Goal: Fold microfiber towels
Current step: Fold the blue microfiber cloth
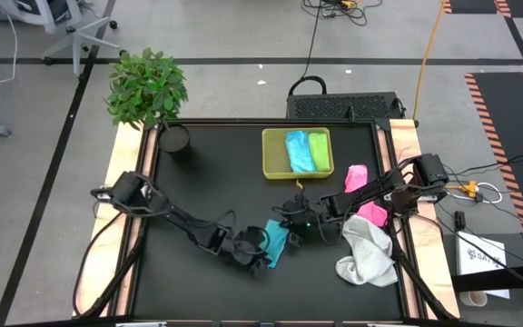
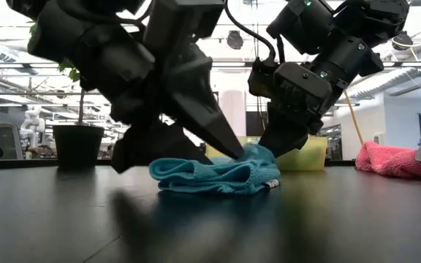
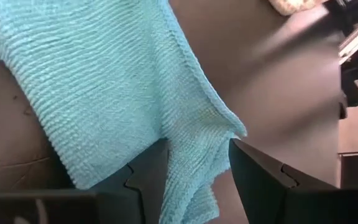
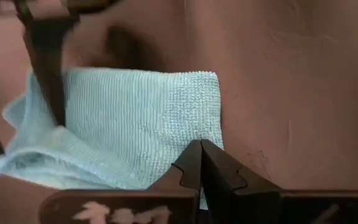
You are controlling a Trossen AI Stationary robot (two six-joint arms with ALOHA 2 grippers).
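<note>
I am in the middle of folding the teal towel [image 1: 276, 243], which lies bunched near the front middle of the black table [image 1: 198, 182]. My left gripper [image 3: 197, 163] is down at one end of it with its claw open, and a flap of the cloth sits between the two fingers, so it looks ready to pinch but not squeezing yet. My right gripper [image 4: 200, 163] has its claw shut tight and holds nothing; its tip presses down on the other edge of the towel.

I think the next move is to close the left claw on that flap and pull it over flat.

The yellow-green tray [image 1: 272, 168] at the back holds a light blue towel [image 1: 298, 151] and a lime green towel [image 1: 319, 152], both folded. The pink towel [image 1: 371, 214] and white towel [image 1: 367, 252] wait on the right. A potted plant [image 1: 148, 86] stands at the back left corner. Behind is a big bright room.
</note>
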